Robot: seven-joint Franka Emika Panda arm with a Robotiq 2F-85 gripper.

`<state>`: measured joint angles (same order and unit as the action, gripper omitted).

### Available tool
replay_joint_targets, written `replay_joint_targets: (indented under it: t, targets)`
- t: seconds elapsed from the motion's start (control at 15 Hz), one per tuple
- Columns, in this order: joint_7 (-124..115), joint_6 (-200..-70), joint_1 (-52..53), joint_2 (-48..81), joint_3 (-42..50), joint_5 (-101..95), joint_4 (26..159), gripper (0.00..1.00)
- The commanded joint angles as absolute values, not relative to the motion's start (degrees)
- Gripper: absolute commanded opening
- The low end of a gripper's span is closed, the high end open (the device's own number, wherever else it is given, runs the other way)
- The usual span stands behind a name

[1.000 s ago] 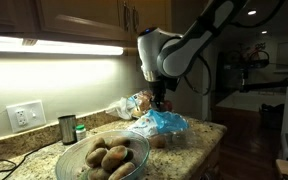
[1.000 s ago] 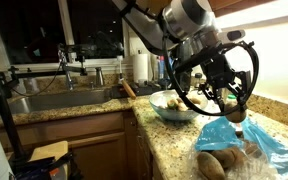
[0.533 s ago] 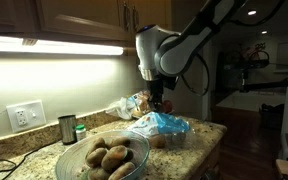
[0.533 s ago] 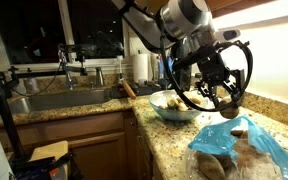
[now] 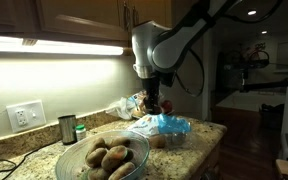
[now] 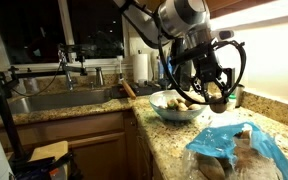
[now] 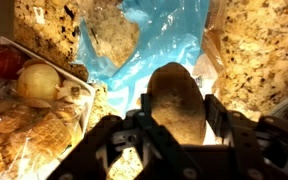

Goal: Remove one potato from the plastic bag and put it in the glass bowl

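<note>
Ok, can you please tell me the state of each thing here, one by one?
gripper: shut on the potato.
potato: held in the air, over the blue bag.
blue bag: crumpled, lying on the counter.
glass bowl: upright, with several potatoes inside.
metal cup: standing upright.

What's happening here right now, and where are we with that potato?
The robot's gripper is shut on a potato and holds it in the air above the granite counter, over the edge of the light-blue plastic bag. The glass bowl sits further along the counter with several potatoes already in it. The held potato is out of the bag but not yet in the bowl.
</note>
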<state>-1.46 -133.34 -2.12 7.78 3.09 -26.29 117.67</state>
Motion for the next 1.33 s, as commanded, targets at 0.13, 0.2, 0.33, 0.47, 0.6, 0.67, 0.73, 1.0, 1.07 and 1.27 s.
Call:
replay_joint_targets:
  t: [0.13, 0.2, 0.33, 0.47, 0.6, 0.67, 0.73, 1.0, 1.07, 1.27]
  targets:
    - [4.5, -130.5, -1.0, 7.9, 1.3, -23.1, 115.0, 0.31]
    - [5.2, -130.4, -0.8, 8.3, 0.8, -22.8, 114.4, 0.31]
    - [6.4, -129.7, -0.1, 9.4, -0.1, -22.4, 113.0, 0.31]
    - [7.1, -128.9, 0.8, 10.8, -0.9, -22.5, 111.4, 0.31]
    - [7.9, -128.1, 1.5, 12.4, -1.6, -22.4, 109.7, 0.31]
    - [9.2, -127.7, 1.8, 13.3, -2.0, -22.0, 108.7, 0.31]
    - [10.2, -127.4, 2.0, 14.1, -2.3, -21.6, 107.8, 0.31]
    - [15.3, -125.8, 2.4, 17.6, -3.7, -20.1, 103.5, 0.31]
    - [16.3, -125.5, 2.5, 18.4, -4.0, -19.9, 102.5, 0.31]
    - [18.8, -123.2, 3.2, 20.5, -4.9, -19.2, 99.4, 0.31]
